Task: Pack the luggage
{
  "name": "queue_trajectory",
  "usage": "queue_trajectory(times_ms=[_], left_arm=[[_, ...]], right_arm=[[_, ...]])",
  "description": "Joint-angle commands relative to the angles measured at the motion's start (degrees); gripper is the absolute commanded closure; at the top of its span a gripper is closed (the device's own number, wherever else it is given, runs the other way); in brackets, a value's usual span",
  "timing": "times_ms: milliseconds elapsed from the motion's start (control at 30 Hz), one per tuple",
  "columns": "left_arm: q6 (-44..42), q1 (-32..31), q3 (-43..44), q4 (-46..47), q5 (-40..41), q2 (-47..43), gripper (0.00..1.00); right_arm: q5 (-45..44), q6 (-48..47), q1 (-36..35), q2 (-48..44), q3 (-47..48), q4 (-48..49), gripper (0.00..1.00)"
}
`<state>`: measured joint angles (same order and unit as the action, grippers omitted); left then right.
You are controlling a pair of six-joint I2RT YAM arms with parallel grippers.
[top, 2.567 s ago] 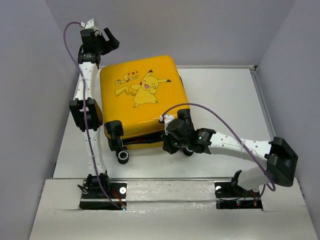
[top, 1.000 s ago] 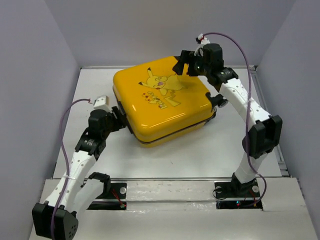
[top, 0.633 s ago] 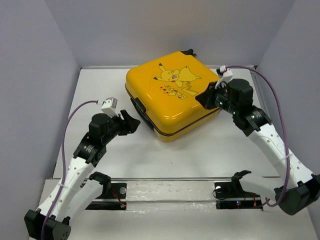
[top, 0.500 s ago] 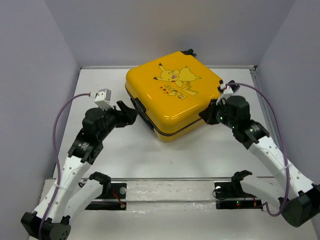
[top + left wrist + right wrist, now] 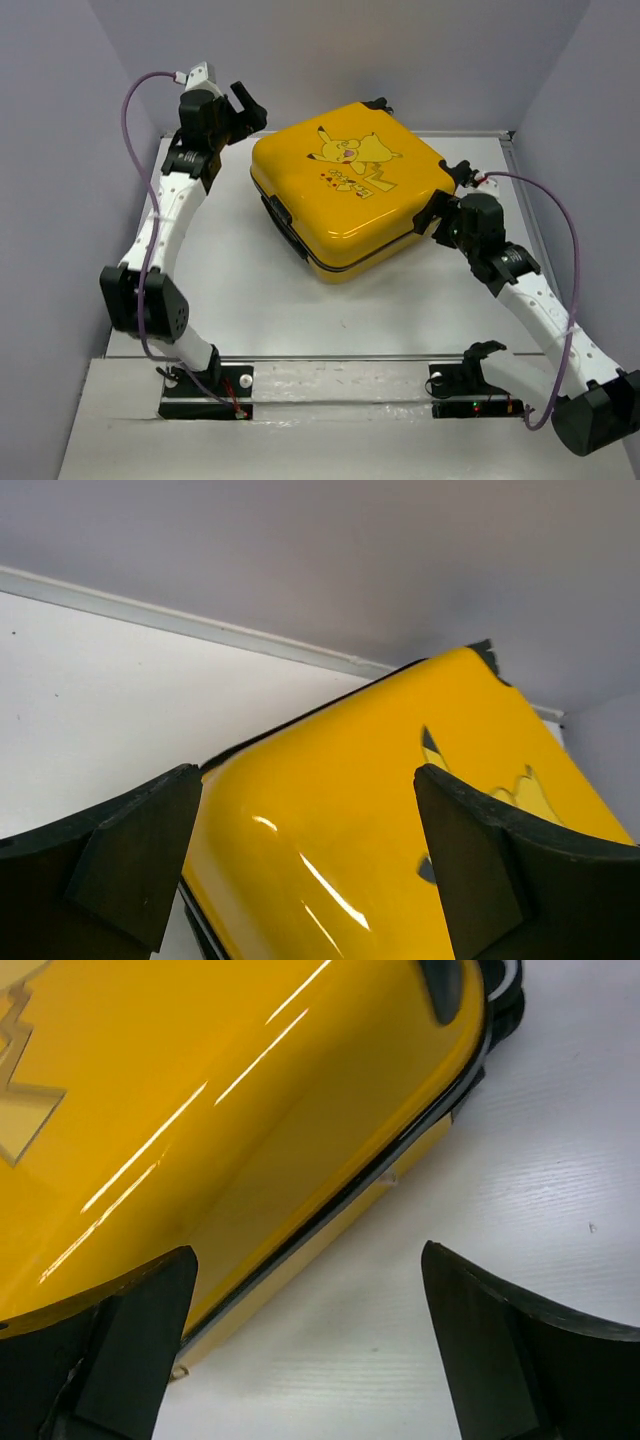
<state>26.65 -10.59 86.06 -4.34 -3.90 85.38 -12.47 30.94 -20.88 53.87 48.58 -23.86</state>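
The luggage [image 5: 345, 190] is a yellow hard-shell suitcase with a cartoon print, lying flat and closed at the back middle of the white table [image 5: 240, 300]. My left gripper [image 5: 250, 108] hovers open at its far left corner. In the left wrist view the yellow shell [image 5: 340, 820] fills the space past the left gripper [image 5: 305, 775], which holds nothing. My right gripper [image 5: 443, 195] stands open at the suitcase's right edge. In the right wrist view the shell's seam [image 5: 330, 1200] runs slantwise between the right gripper's fingers, over bare table.
Grey walls [image 5: 90, 150] close in the table on the left, back and right, with a low rim along the back [image 5: 470, 133]. Purple cables [image 5: 135, 100] loop off both wrists. The arm bases [image 5: 205, 385] sit at the near edge.
The left arm swung from the near left side of the suitcase up to its far left corner, staying open. The right gripper moved from the near side to the right edge and opened. The suitcase stayed put.
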Motion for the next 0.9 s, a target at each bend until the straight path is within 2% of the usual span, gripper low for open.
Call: queue_trajectory(times_ms=[0, 100, 133, 300, 400, 567, 633, 733, 867], left_arm=[[-3.9, 3.0, 13.4, -2.6, -5.9, 14.5, 0.01], [-5.3, 4.2, 19.9, -1.9, -12.0, 22.7, 0.01], [-6.2, 4.3, 21.6, -1.7, -13.6, 24.6, 0.01], [-6.8, 4.7, 35.4, -3.4, -25.4, 36.4, 0.01], [-7.0, 4.6, 39.6, -5.7, -30.8, 41.3, 0.01], [-8.0, 3.6, 33.7, -3.0, -34.8, 41.1, 0.01], [-9.1, 3.2, 30.0, -2.6, -33.0, 40.3, 0.01], [-8.3, 3.7, 23.5, 0.5, -30.5, 37.8, 0.01], [-8.0, 3.6, 18.3, 1.2, -31.3, 36.6, 0.01]], right_arm=[[2.5, 4.2, 12.2, 2.9, 4.4, 6.1, 0.00], [15.4, 7.6, 22.8, 6.2, 3.8, 12.1, 0.00], [21.2, 8.2, 24.2, 7.5, 3.8, 15.2, 0.00], [28.4, 7.9, 25.0, 14.3, 4.9, 23.1, 0.00], [33.2, 8.1, 25.0, 16.9, 4.9, 28.9, 0.00], [37.4, 10.4, 25.0, 20.1, 4.0, 36.8, 0.00], [39.4, 10.5, 25.0, 20.7, 3.4, 38.3, 0.00], [37.3, 10.9, 25.0, 19.3, 2.3, 40.8, 0.00], [37.6, 9.4, 25.5, 28.3, 8.7, 38.5, 0.00]])
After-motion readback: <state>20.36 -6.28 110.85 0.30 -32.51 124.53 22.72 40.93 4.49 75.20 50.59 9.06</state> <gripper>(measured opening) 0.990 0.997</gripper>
